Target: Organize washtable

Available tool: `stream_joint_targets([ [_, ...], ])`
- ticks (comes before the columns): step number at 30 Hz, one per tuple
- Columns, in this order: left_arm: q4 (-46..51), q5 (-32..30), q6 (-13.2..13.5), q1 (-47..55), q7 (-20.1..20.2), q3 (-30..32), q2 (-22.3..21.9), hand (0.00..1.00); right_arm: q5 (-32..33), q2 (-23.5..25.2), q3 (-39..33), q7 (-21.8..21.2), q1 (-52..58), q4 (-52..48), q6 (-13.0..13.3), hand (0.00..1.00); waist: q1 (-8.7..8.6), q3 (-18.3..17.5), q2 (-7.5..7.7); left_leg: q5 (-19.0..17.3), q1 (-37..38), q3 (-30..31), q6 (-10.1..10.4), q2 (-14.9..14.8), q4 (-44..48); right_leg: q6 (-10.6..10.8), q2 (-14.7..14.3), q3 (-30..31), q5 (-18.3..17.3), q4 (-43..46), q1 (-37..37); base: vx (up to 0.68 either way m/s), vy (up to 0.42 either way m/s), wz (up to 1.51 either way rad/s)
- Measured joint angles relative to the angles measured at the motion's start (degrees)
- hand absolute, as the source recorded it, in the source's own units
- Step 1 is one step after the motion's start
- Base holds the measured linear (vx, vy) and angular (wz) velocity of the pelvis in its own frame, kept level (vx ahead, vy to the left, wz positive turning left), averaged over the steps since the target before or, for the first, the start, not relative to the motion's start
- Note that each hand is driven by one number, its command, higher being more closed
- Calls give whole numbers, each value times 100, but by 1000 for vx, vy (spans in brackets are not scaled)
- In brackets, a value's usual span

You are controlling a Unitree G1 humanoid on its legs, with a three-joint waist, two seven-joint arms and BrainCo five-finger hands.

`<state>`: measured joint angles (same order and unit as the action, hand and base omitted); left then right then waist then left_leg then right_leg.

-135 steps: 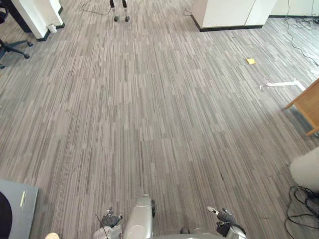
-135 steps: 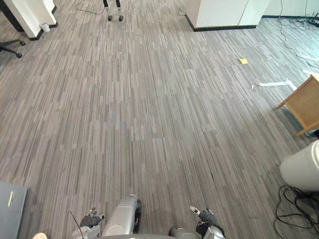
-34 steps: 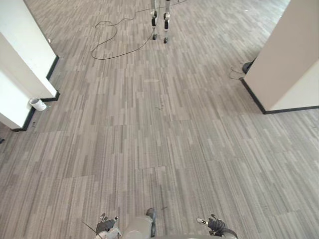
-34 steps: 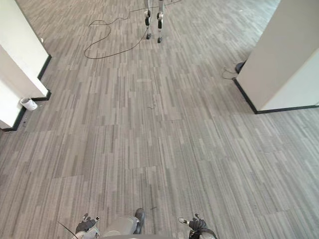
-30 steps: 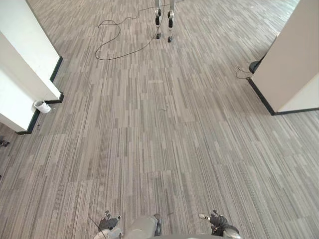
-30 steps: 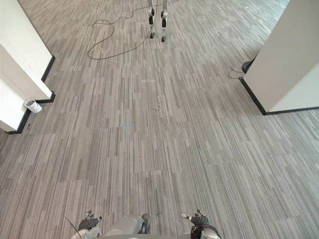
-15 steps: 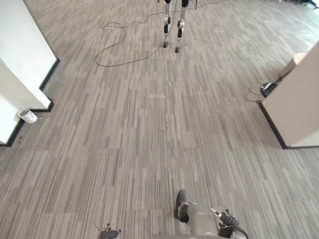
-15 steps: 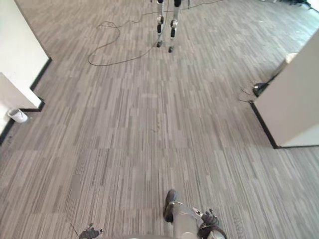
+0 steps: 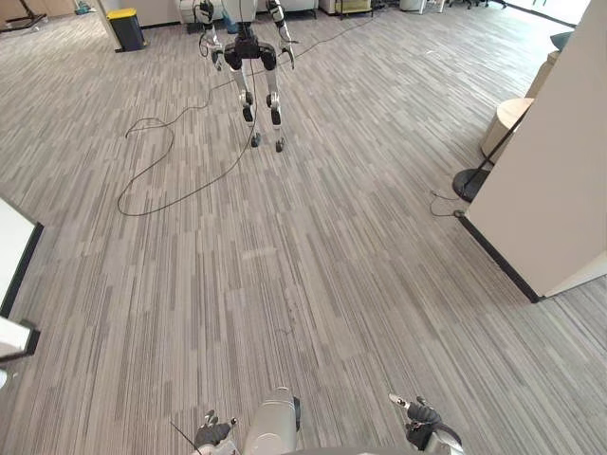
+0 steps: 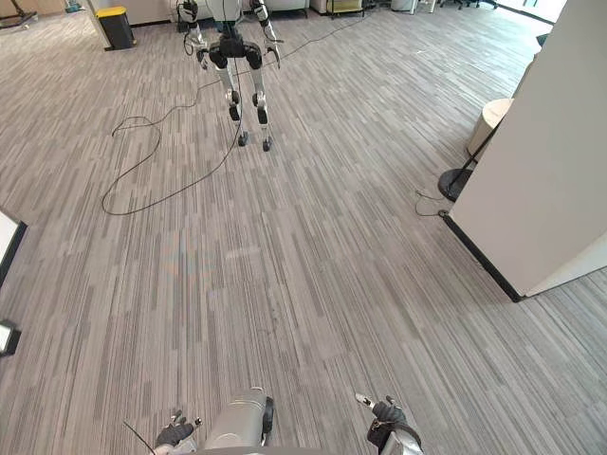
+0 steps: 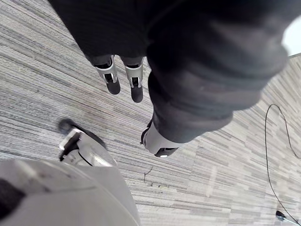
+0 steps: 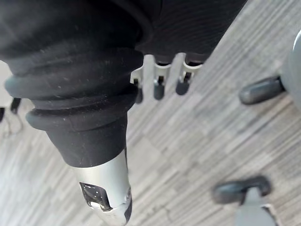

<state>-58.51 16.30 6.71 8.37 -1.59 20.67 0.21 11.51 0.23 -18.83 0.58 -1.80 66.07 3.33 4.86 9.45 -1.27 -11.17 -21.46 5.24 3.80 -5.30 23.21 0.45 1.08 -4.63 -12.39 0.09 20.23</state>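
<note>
No washtable or any of its items is in sight; grey striped floor [image 9: 303, 275] lies ahead. My left hand [image 9: 213, 434] hangs low at the bottom edge of the eye views, and my right hand [image 9: 418, 416] hangs at the bottom right. In the left wrist view the left hand's fingers [image 11: 113, 77] point straight down at the floor with nothing in them. The right hand's fingers [image 12: 157, 85] are likewise straight and hold nothing.
Another humanoid robot [image 9: 248, 57] hangs at the far centre, with a black cable [image 9: 156, 175] looping over the floor to its left. A white partition [image 9: 560, 171] stands on the right, a round beige bin [image 9: 512, 118] behind it. A white wall corner [image 9: 14, 256] is at the left.
The whole picture has shifted as the camera moved: the far robot and its cable show lower and larger, and the left wall corner has slid towards the edge. Both hands still hang empty.
</note>
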Motion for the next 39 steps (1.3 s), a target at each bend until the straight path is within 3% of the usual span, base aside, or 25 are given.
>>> stream_joint_targets([
  [2,-15,63,-7,170,-7,67,3,0,-191,64,392,-2,94,-8,19,0,146,-56,123,1117,9,-293,99,114,-511,214,330,14,-364,145,180,621,344,-8],
  [3,-32,61,2,168,-9,250,9,0,-327,114,544,-20,83,26,9,0,189,-50,340,1318,-79,-435,-52,245,-389,138,507,5,-317,255,133,601,314,4],
  [4,-52,60,8,167,-17,345,9,0,-376,173,606,-41,44,45,5,0,222,-36,412,1324,-102,-492,-81,281,-316,60,563,19,-207,315,92,706,374,-6],
  [5,-88,57,-25,186,-39,642,-15,0,-575,309,659,-85,-4,69,-15,0,326,-60,519,1193,-107,-612,-293,347,-180,72,716,81,93,523,15,577,316,-21],
  [8,-185,51,-71,362,-109,975,-53,0,-1011,381,542,-114,-25,189,-29,0,389,-131,635,802,415,-843,-703,720,-91,457,1044,530,829,1526,-136,546,310,4],
  [9,-199,46,-94,404,-109,931,-46,0,-1042,343,412,-160,-7,232,-41,0,374,-141,608,684,718,-857,-875,859,-117,536,1113,730,1175,2254,-297,473,288,27],
  [10,-203,41,-111,404,-110,894,-38,0,-1040,322,380,-186,7,265,-48,0,370,-141,593,604,880,-846,-913,922,-146,606,1115,825,1220,2679,-422,410,271,19],
  [12,-206,33,-138,357,-106,800,33,0,-894,242,287,-203,16,210,-20,0,271,-84,558,335,1523,-802,-1061,1188,-411,709,1145,1019,1306,4984,-1318,336,242,15],
  [14,-226,35,-138,321,-111,589,121,0,-618,138,290,-199,94,77,38,0,157,-61,564,216,2063,-668,-1122,1361,-747,508,1291,575,1197,6179,-1907,242,159,36],
  [15,-227,33,-135,258,-113,532,140,0,-473,67,281,-197,196,-52,79,0,83,-56,557,196,2417,-460,-1176,1423,-997,168,1365,115,929,6369,-2217,207,91,53],
  [17,-232,1,-139,183,-123,462,181,0,-337,30,141,-193,268,-130,86,0,-28,-50,567,194,2671,-222,-1252,1430,-1253,37,1331,-272,630,6262,-2612,192,40,62],
  [18,-217,-80,-139,107,-148,462,180,0,-235,75,-54,-167,368,-247,97,0,-141,-47,565,185,2713,16,-1315,1396,-1347,119,1180,-486,377,5913,-3119,214,-14,84],
  [20,-120,-107,-134,29,-228,468,131,0,79,130,-270,-75,486,-393,127,0,-244,-32,547,154,2788,225,-1341,1311,-1357,242,937,-605,262,4992,-3657,260,-49,68],
  [22,-38,-88,-111,67,-260,482,31,0,194,150,-351,-12,626,-618,183,0,-236,23,448,-185,3006,331,-1207,1126,-1279,277,609,-778,416,2912,-3765,363,-102,34],
  [24,3,-95,-93,46,-246,630,-63,0,197,158,-332,52,690,-681,170,0,-237,-4,414,-513,3172,427,-1111,1051,-1189,239,434,-569,696,1624,-3741,535,-195,31],
  [26,41,-115,-66,27,-228,985,-252,0,270,156,-314,34,689,-702,169,0,-272,-78,361,-922,3257,638,-1116,993,-966,35,408,-525,897,1480,-3829,600,-251,45],
  [27,-43,-120,-76,99,-215,1124,-348,0,391,108,-315,35,810,-695,137,0,-301,-283,189,-1153,3350,733,-913,757,-839,-63,235,-663,934,1548,-3725,549,-198,42],
  [28,-86,-120,-79,196,-209,1170,-407,0,483,70,-306,26,814,-662,128,0,-282,-378,136,-1261,3317,760,-773,736,-377,-92,187,-650,1146,1535,-3645,701,-233,62],
  [29,-62,-80,-121,154,-178,1394,-522,0,727,19,-337,7,822,-621,110,0,-353,-415,78,-1215,2742,677,-470,725,1188,-190,112,-740,1414,1749,-3487,714,-228,50],
  [30,-110,-65,-167,155,-135,1386,-599,0,907,-114,-328,-7,834,-652,89,0,-338,-410,-189,-487,2170,639,-17,587,2715,-251,-111,-844,1141,1770,-3171,693,-238,36],
  [31,-150,-28,-193,156,-97,1385,-600,0,983,-163,-328,-12,834,-689,77,0,-297,-378,-214,52,1931,581,155,505,3357,-329,-208,-836,1047,1744,-3007,696,-226,-11],
  [32,-159,124,-195,150,-83,1368,-597,0,1165,-209,-331,-15,819,-671,72,0,-234,-361,-319,215,1487,465,202,313,4376,-426,-408,-799,912,1592,-2632,786,-226,-32],
  [33,-150,245,-183,141,-85,1333,-595,0,1289,-183,-320,-19,744,-662,51,0,-235,-344,-292,183,1118,322,202,185,4943,-459,-500,-733,880,1359,-2226,644,-181,-32],
  [37,81,622,-116,128,-56,1172,-557,0,1316,-33,-208,-65,606,-622,4,0,-42,-272,11,10,270,-5,-55,-130,4720,-497,-472,-341,783,675,-1254,511,-117,-41],
  [39,119,687,-110,115,-52,993,-456,0,1219,13,-73,-98,437,-529,-33,0,66,-238,49,-94,45,-75,-46,-190,3048,-322,-346,-202,478,524,-818,516,116,-27],
])
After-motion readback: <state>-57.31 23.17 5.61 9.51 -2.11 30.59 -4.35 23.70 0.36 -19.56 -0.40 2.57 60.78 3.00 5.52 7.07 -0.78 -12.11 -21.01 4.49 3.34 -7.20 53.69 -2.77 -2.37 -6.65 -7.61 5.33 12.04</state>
